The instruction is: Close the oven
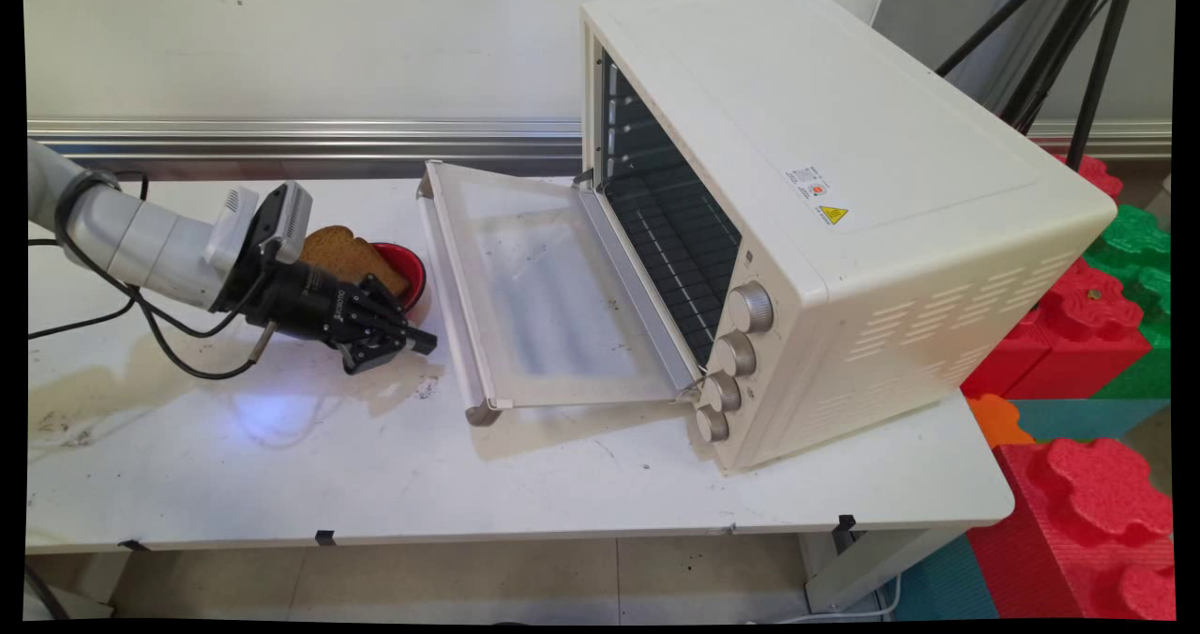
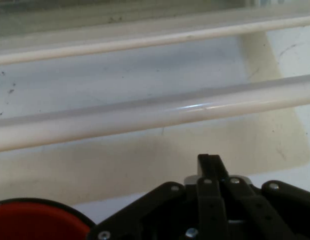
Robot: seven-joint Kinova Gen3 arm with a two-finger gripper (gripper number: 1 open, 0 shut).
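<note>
clenched hand (image 2: 209, 162) hovers empty above tabletop (image 1: 375, 465), oven door handle (image 2: 145, 112) just ahead, red bowl (image 2: 37, 220) beside it.

White arm (image 1: 141, 240) w/ hanging black cables (image 1: 159, 334), black screw-studded linkage, lettered wrist.

A cream toaster oven (image 1: 844, 193) carries a small label (image 1: 812, 184) of unreadable print on its top, with a yellow triangular warning sign (image 1: 832, 214) just beside it. No other text can be read.
</note>
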